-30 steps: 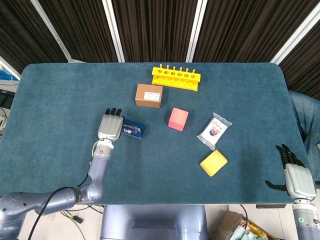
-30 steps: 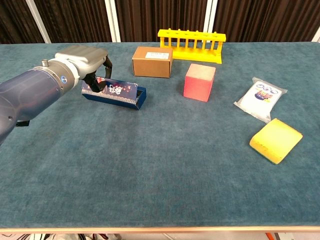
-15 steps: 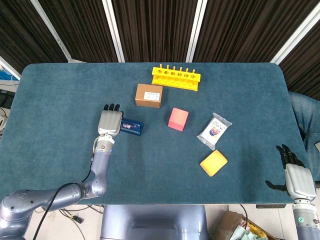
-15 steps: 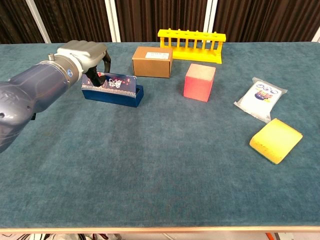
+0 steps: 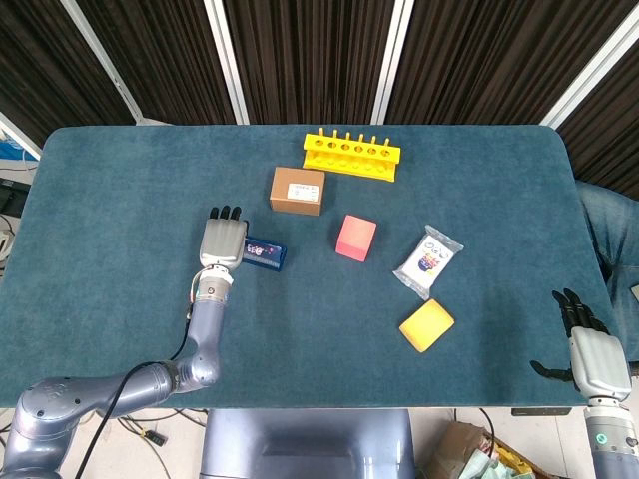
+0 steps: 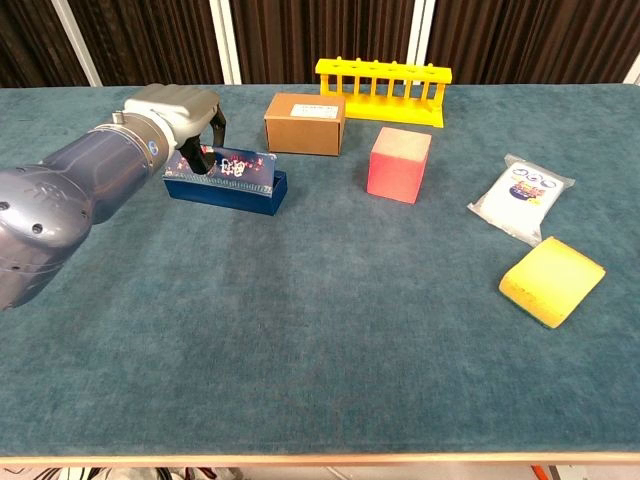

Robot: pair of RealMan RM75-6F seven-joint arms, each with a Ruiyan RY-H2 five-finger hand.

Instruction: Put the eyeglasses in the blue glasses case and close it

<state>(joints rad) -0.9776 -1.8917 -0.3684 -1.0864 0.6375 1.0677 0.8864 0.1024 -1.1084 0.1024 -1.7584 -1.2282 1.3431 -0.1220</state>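
My left hand (image 6: 180,118) rests over the blue glasses case (image 6: 232,182), fingers curled onto its lid — my right hand (image 5: 597,359) hangs released, fingers spread.

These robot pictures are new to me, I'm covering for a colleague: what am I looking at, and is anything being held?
It is a two-armed robot at a table covered in blue cloth. One picture looks down from its head, the other looks forward from its chest.

The left hand rests on the blue glasses case, its fingers curled over the left end. Whether the case is fully closed cannot be told. The right hand hangs off the table's near right corner, fingers spread, holding nothing.

Also on the table: a yellow rack, a cardboard box, a pink block, a white packet and a yellow sponge.
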